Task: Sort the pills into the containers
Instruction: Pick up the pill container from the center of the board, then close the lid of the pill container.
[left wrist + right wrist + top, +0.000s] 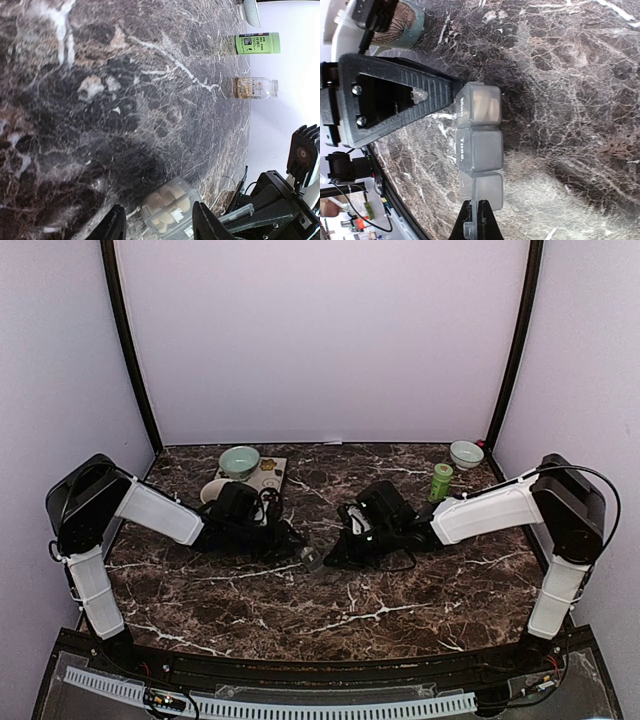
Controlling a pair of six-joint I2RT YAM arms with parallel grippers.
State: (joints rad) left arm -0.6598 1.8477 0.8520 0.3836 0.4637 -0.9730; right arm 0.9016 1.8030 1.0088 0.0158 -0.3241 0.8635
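On the marble table (pixel 400 590), between the two grippers: the container strip (pixel 480 145), a clear, pale grey row of three joined square compartments, lying flat.
Right gripper (pixel 475 212): fingers drawn together at the strip's near end, pinching a thin pale lip of the last compartment.
Left gripper (pixel 157 216): fingers apart, one on each side of the strip's opposite end. In the right wrist view one black finger (pixel 395 95) touches the corner of that end compartment.
Pills (pixel 167 205): tan pieces inside the strip's compartments, seen from the left wrist.
Far from the strip, right arm's side: a green bottle (pixel 257 43), a small clear jar (pixel 252 88) with tan contents, and a white bowl (pixel 466 453).
Far from the strip, left arm's side: a pale teal bowl (pixel 240 460).
Cut off: the left wrist view shows only one end of the strip, at the picture's lower edge.
Hard to make out: from above, the strip is a small grey blur (pixel 312 558) between the fingers. Whether each lid is up or down cannot be told.
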